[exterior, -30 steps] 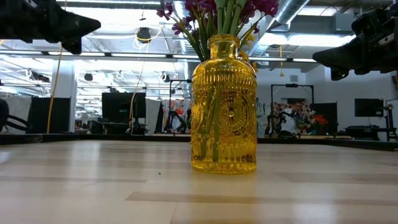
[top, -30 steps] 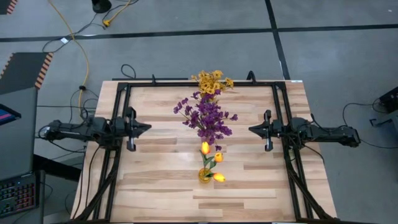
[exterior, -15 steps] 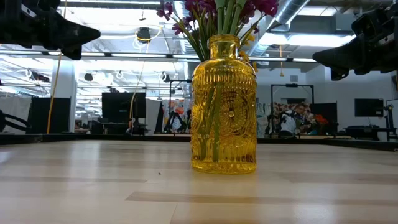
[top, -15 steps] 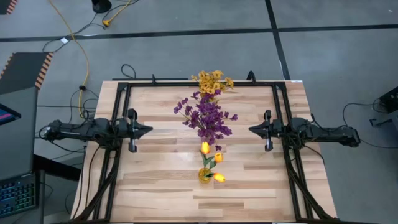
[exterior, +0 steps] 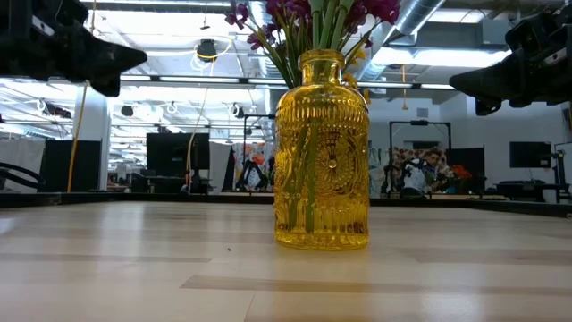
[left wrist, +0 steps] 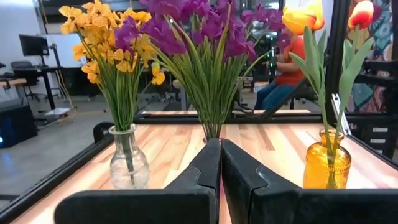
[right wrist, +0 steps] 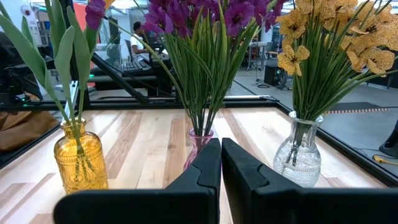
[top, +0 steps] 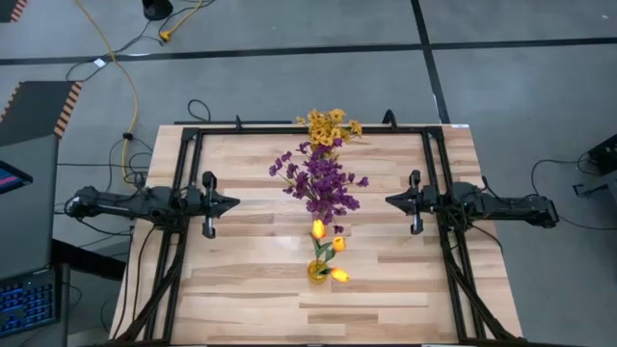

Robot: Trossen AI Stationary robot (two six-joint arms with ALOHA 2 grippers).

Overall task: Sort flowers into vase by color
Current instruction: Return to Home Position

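1. In the high view, the left hand (top: 234,202) hangs over the left-centre of the desk (top: 241,289). Its fingers are pressed together on nothing and point toward the middle.
2. The right hand (top: 388,200) mirrors it at right-centre, fingers likewise closed and empty.
3. Between them, three vases stand in a line down the frame's centre.
4. Yellow clustered blooms (top: 331,127) sit in the clear vase (left wrist: 129,163) at upper centre, near the desk's top edge.
5. Purple blossoms (top: 323,183) fill the violet vase (right wrist: 196,146) in the middle.
6. Yellow-orange tulips (top: 318,229) stand in the yellow vase (exterior: 322,161) at lower centre.
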